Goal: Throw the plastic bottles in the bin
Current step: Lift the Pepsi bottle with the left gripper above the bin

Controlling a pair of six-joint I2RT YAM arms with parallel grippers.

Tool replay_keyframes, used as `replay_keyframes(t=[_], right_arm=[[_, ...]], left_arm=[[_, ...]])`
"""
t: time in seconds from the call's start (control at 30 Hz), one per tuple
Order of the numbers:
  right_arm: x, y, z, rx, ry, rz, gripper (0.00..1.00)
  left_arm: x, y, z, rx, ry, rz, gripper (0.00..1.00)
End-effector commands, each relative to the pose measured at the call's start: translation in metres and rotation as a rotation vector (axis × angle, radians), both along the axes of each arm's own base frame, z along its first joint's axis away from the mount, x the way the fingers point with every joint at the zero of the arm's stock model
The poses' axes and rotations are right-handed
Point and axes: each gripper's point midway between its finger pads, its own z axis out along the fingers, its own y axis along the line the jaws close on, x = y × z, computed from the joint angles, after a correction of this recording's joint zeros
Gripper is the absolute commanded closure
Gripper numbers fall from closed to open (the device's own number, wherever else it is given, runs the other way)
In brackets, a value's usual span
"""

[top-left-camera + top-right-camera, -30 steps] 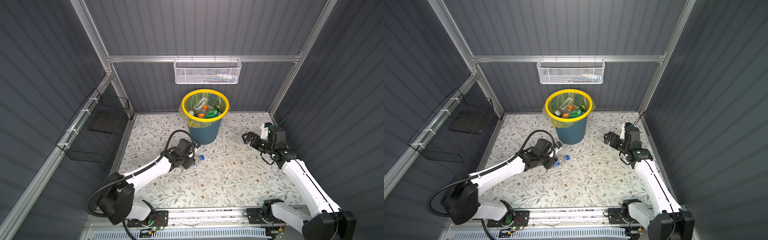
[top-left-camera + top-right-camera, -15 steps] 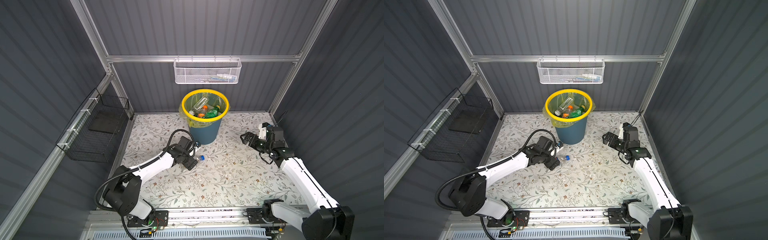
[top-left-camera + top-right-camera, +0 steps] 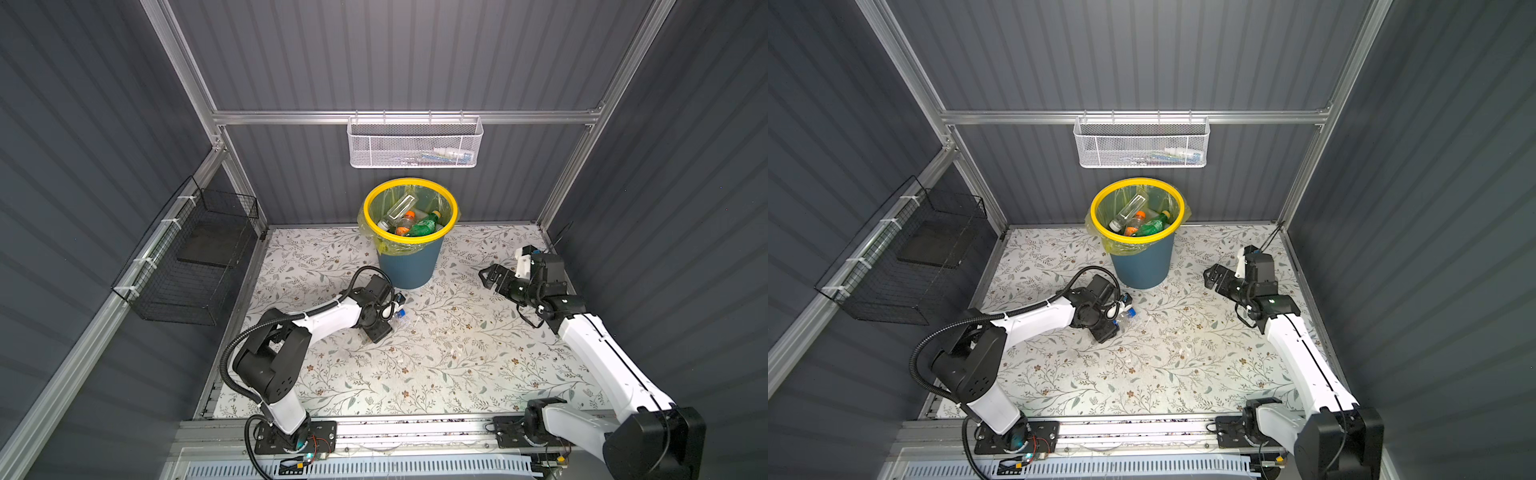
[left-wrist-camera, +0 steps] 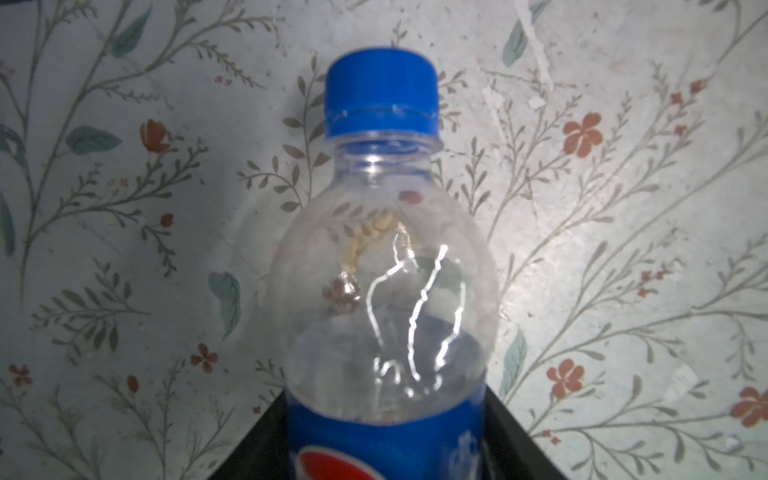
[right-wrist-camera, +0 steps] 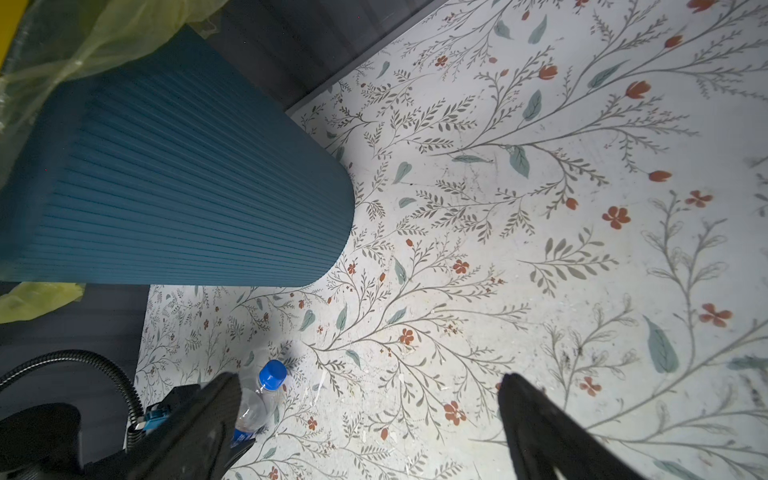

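While the left pincer [image 3: 386,322] is squeezing a clear bottle [image 4: 386,291] around its blue label, the bottle's blue cap [image 4: 381,91] is sticking out past the black fingers [image 4: 511,453]. This bottle is lying down low on its side over the flowery surface [image 3: 457,353]. It is hard to tell if it is touching the surface or not. In both top views it is sitting close to the foot of the bin [image 3: 409,266], on the left arm's side. The bin is standing up at the back of the surface, in the middle, with its yellow rim and its yellow-green bag showing. More bottles are lying inside it: a clear one [image 3: 401,208], one with an orange cap [image 3: 405,222] and a green one [image 3: 422,226]. The right pincer [image 3: 490,276] is hanging over the surface on the far side of the bin, well apart from the bottle. Its fingers are standing wide and are holding nothing. A white mesh basket [image 3: 415,143] is hanging on the back wall above the bin, and a black wire basket [image 3: 195,266] is hanging on the side wall.
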Motion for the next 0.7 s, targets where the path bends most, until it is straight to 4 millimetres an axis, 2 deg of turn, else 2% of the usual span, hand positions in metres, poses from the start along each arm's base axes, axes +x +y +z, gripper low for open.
replay_keyframes(t=[0.0, 0.13, 0.27, 0.37, 0.67], right_arm=[[0.002, 0.005, -0.004, 0.018, 0.006, 0.011, 0.02], [0.001, 0.005, -0.004, 0.017, 0.006, 0.011, 0.02], [-0.002, 0.003, -0.003, 0.006, 0.008, 0.011, 0.02], [-0.004, 0.003, -0.006, -0.002, 0.021, 0.015, 0.02], [-0.012, 0.002, -0.012, -0.038, 0.068, 0.028, 0.02]], left_arm=[[0.000, -0.003, 0.013, -0.016, -0.016, -0.012, 0.47], [0.000, -0.003, 0.024, -0.047, -0.042, 0.012, 0.51], [0.003, -0.002, 0.054, -0.122, -0.127, 0.055, 0.53], [0.006, 0.005, 0.087, -0.191, -0.228, 0.110, 0.52], [0.004, 0.046, 0.214, -0.543, -0.606, 0.313, 0.51]])
